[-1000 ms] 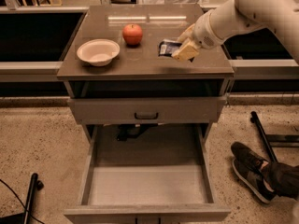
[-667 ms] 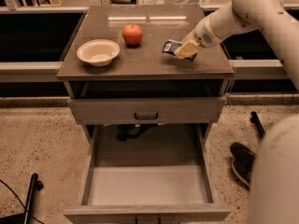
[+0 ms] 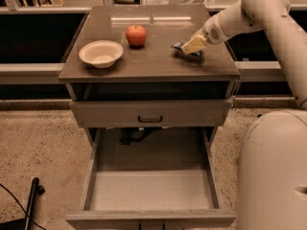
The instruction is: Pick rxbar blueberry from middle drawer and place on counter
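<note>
The rxbar blueberry (image 3: pixel 179 46) is a small dark bar at the right side of the counter (image 3: pixel 148 61), down at the level of its top. My gripper (image 3: pixel 193 45) reaches in from the right and lies across it, open over the bar, whose dark ends stick out on both sides. Below, the middle drawer (image 3: pixel 151 190) is pulled wide open, and its plain grey floor is bare.
On the counter's left side sits a white bowl (image 3: pixel 100 53), with a red apple (image 3: pixel 136 35) behind it near the middle. A closed drawer with a dark handle (image 3: pixel 150 119) lies above the open one. My pale base (image 3: pixel 276 171) fills the lower right.
The gripper has stayed over the right of the counter with the bar, shifting slightly. The arm has swung, and my base has come into view at the lower right.
</note>
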### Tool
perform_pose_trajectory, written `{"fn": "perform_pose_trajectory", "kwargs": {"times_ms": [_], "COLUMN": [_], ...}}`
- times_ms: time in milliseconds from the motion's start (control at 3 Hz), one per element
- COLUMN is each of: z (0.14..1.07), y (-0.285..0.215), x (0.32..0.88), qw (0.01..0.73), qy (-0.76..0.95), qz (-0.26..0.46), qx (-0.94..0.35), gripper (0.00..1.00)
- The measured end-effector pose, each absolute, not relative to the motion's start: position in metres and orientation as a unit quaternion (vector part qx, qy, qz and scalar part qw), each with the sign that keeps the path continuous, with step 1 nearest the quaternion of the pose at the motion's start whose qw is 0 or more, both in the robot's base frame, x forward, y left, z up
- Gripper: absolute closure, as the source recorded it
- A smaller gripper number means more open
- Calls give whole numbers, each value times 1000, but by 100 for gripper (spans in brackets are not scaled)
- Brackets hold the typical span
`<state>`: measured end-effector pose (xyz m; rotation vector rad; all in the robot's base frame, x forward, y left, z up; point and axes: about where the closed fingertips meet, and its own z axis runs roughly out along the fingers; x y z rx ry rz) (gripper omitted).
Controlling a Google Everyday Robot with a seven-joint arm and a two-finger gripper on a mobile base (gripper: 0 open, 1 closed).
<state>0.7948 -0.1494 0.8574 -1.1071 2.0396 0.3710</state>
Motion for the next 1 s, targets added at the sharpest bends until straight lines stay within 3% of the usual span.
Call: {"fn": "perform_pose_trajectory", "kwargs": {"times_ms": [333,1000], "z": [855,860], "y": [-148,-220], "x": [794,755], "qw": [383,360], "qy": [801,800], "qz": [147,137], "qx": [-436,-460], "gripper": [0,0]}}
